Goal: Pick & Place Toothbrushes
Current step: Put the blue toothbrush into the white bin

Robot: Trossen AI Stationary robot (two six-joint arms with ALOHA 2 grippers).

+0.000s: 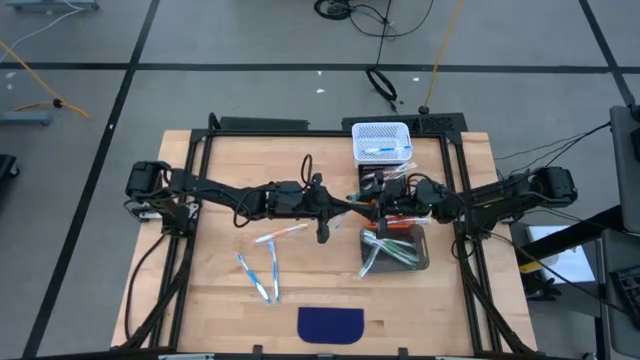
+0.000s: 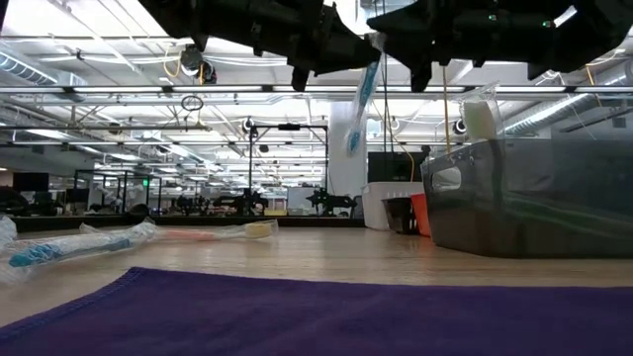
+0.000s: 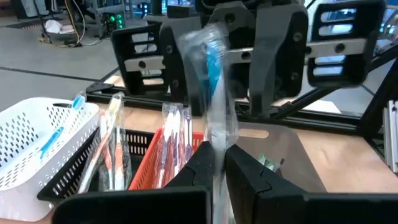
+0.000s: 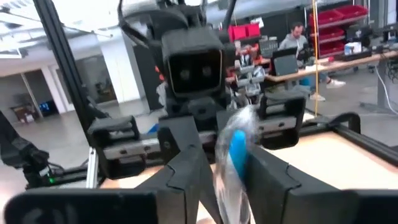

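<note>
Between both pincers' fingers, mid-air: blue toothbrush (image 3: 213,68), upright.

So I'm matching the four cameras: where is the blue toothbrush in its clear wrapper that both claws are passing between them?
High view: blue wrapped toothbrush mid-table, between the claws.
Low view: hangs top centre.
Left wrist view: upright from the left claw.
Right wrist view: between the right claw's fingers.
Shared landmark: the red bin under the handover, also visible from above.
</note>
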